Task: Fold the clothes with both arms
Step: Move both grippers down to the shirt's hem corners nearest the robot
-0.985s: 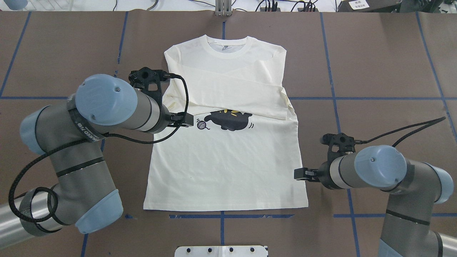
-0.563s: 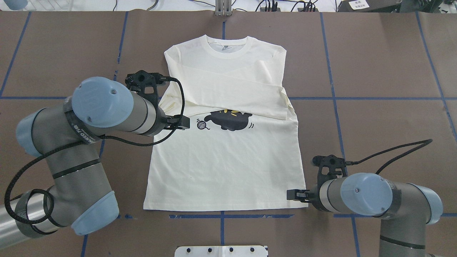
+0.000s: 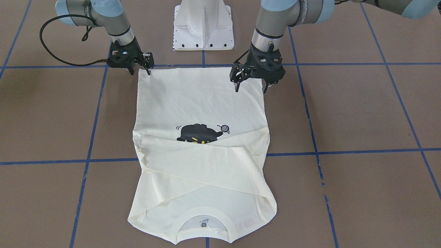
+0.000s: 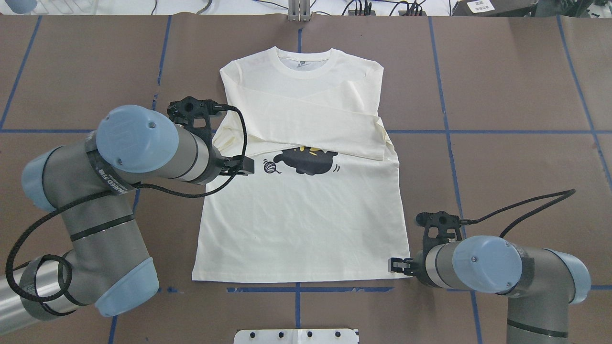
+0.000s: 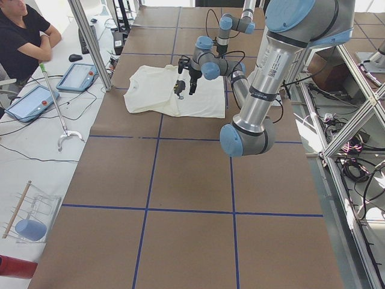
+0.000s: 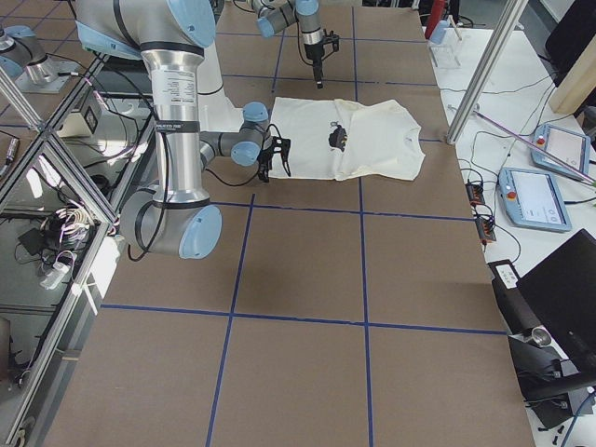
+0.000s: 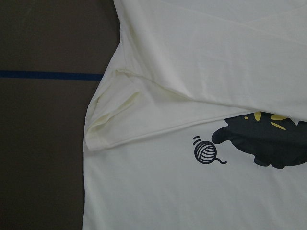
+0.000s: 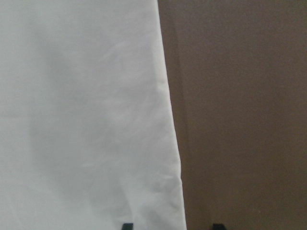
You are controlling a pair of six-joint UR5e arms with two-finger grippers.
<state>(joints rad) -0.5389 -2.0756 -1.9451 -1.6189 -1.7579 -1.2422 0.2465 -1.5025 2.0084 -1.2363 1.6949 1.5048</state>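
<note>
Cream T-shirt (image 3: pixel 200 103) lies unmoved; right tool (image 3: pixel 140 70) has reached its hem corner.

T-shirt (image 4: pixel 306 224) lies on table (image 4: pixel 502 86), sleeves (image 4: pixel 311 119) crossed over its chest.

The counter (image 4: pixel 516 71) is covered in matt brown sheeting, marked into large squares by blue tape lines (image 4: pixel 502 131). Along its far edge runs a white table (image 5: pixel 36 144) with two tablets (image 5: pixel 77 77) and loose cables, aluminium posts (image 5: pixel 90 45) rising beside it. A person in a black top (image 5: pixel 24 33) sits there under even, bright light.
</note>
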